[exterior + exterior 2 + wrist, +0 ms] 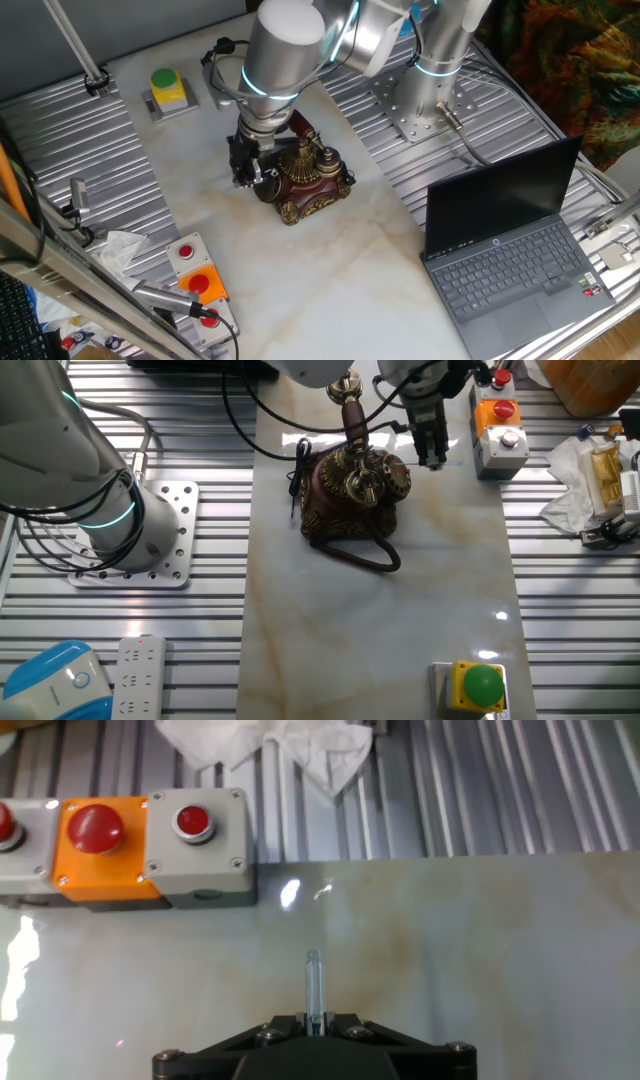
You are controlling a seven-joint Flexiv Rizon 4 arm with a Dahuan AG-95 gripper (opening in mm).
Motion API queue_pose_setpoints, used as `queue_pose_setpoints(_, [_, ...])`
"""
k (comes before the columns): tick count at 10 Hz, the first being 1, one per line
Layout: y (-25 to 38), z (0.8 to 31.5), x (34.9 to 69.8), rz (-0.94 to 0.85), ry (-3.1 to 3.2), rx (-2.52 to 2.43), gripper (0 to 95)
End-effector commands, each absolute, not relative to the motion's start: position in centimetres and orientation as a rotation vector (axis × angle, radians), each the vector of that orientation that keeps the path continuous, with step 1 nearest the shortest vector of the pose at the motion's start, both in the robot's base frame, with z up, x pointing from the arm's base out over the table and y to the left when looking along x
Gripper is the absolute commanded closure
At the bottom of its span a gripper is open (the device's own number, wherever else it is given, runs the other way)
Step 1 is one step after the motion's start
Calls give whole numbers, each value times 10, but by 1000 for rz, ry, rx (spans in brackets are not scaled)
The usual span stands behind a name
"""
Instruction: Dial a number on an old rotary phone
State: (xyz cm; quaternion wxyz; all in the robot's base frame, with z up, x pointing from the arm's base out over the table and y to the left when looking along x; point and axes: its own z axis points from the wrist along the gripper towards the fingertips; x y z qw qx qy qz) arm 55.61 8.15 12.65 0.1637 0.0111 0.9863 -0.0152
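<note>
The old rotary phone (352, 495) stands near the middle of the marble tabletop (380, 630), its handset (350, 415) resting across the cradle and its dark brown cord (372, 552) looping in front of the base. The round dial (300, 172) faces up and outward on the sloped front, which leaves the finger holes reachable from above.

The gripper (432, 445) hangs just beside the phone, on the side toward the button boxes (497, 422), and does not touch it. In the hand view its fingers appear pressed together around a thin clear rod (314, 985) that sticks out sideways from them. That grip makes sense as a stand-in for a fingertip: the rod looks slim enough to enter a dial hole where the jaws themselves would not fit. The hand view shows marble, the button boxes (120, 840), white cloth and grooved metal, but the rod's other end points at the dial. Judging by this, dialing has not begun; the tip is already at the dial and must enter a hole.
</note>
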Motion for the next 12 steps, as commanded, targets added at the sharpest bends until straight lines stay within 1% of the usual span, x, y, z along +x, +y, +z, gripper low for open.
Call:
queue_pose_setpoints(1, [78,127,559,-64,2782,32,950])
queue_pose_setpoints(12, [77,127,559,-60,2727,19,950])
